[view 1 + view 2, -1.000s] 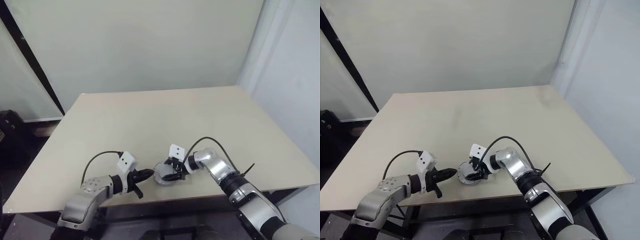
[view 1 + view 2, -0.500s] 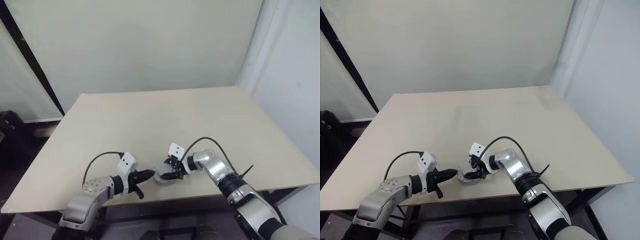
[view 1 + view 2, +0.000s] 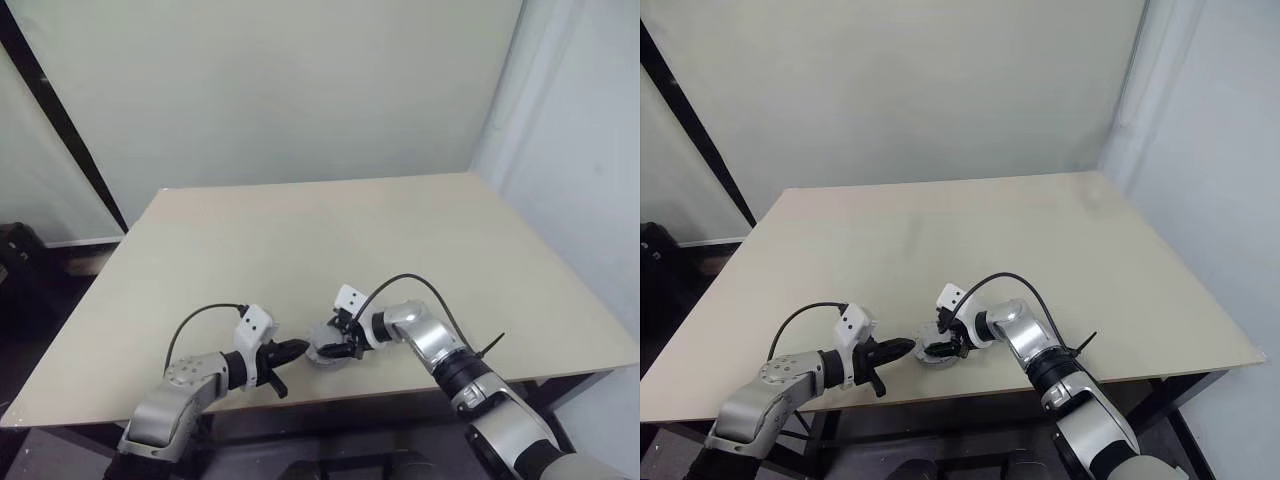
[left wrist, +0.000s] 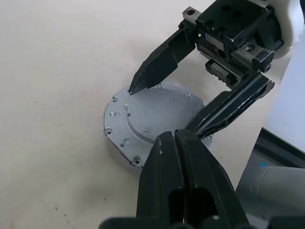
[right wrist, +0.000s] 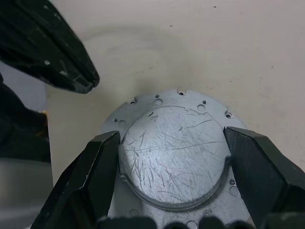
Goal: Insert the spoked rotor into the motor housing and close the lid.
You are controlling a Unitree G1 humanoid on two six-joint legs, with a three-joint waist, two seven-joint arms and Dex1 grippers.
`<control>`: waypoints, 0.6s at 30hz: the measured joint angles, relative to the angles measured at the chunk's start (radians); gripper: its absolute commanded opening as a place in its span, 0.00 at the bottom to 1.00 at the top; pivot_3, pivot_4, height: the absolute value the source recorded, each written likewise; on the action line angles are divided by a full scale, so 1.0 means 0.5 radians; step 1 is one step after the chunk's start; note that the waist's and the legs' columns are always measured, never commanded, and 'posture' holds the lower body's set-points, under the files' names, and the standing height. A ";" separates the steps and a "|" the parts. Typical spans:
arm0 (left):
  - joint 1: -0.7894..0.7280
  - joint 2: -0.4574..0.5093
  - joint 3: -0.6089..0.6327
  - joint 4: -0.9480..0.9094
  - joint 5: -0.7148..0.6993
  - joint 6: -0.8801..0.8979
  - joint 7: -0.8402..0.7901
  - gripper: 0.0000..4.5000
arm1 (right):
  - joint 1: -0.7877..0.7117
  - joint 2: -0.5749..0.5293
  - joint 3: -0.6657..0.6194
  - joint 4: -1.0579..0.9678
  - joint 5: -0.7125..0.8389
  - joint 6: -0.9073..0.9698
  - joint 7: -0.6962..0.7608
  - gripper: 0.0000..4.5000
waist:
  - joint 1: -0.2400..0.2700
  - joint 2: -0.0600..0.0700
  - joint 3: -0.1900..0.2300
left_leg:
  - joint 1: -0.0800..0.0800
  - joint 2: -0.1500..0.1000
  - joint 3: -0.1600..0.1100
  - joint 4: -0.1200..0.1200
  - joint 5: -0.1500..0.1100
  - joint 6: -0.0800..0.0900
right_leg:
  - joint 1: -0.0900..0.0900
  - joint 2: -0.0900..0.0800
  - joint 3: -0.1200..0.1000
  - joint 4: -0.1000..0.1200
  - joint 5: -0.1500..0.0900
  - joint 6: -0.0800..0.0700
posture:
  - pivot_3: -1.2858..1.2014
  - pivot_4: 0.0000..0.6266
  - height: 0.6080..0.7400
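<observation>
beige table (image 3: pixel 300 240): right claw (image 5: pixel 171 157) wide, straddling lid (image 5: pixel 174 152); left claw (image 4: pixel 178 152) closed.

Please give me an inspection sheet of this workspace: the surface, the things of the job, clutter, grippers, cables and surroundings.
Surface: beige table, bare apart from the work at its near edge.
Job's things: a round grey metal disc assembly with small holes around its rim and a scratched raised centre lies flat near the front edge. Spoked rotor and copper windings: nothing seen.
Clutter: nothing seen.
Grippers: right gripper open, one finger on each side of the raised centre. Left gripper shut, its tip beside the disc.
Cables: a black cable loops over the left wrist, another over the right.
Surroundings: pale wall behind, dark floor to the left.
</observation>
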 measured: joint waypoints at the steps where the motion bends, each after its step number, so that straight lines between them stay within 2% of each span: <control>1: 0.000 -0.001 0.000 0.000 0.000 0.000 0.000 0.00 | 0.010 -0.001 0.000 -0.015 0.000 0.006 -0.008 0.73 | 0.000 0.000 0.000 | 0.000 0.000 0.000 0.000 0.000 0.000 | 0.000 0.000 0.000 0.000 0.000 0.000 | 0.52 0.00 1.00; 10: 0.000 -0.009 0.010 0.014 0.000 0.000 0.002 0.00 | 0.038 -0.011 0.042 -0.061 -0.021 -0.043 -0.031 0.73 | -0.001 0.000 0.000 | 0.000 0.000 0.001 -0.001 0.000 0.000 | -0.002 0.000 0.000 0.000 0.000 0.000 | 0.52 0.00 1.00; 18: -0.006 -0.001 0.150 0.056 -0.041 0.001 0.006 0.00 | 0.110 -0.008 -0.024 -0.057 0.055 -0.162 -0.007 0.73 | 0.000 -0.001 0.000 | -0.003 -0.001 0.001 -0.003 0.000 -0.001 | -0.006 -0.001 0.000 -0.001 0.000 0.000 | 0.52 0.00 1.00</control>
